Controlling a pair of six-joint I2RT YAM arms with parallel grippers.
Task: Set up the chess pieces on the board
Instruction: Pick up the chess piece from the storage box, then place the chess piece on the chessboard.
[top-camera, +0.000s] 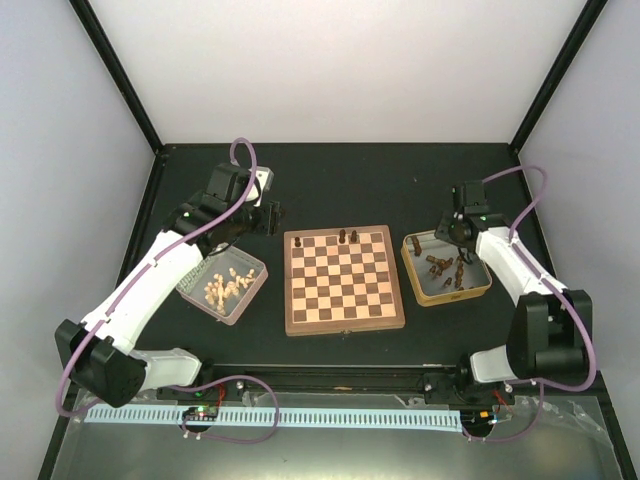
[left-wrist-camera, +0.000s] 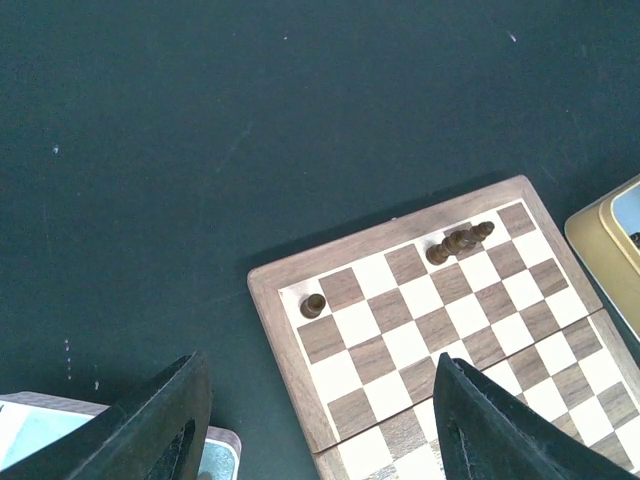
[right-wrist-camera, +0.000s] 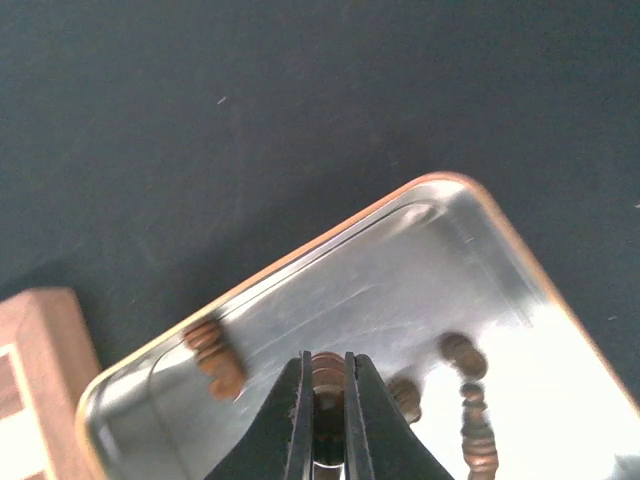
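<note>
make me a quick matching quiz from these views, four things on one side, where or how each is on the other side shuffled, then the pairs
Column A
1. left pincer
2. right pincer
3. cream chess pieces
4. gold tray

Column B
a. right of the chessboard
b. shut on a dark chess piece
c. open, holding nothing
d. in the tray left of the chessboard

Pairs: 1-c, 2-b, 3-d, 4-a
</note>
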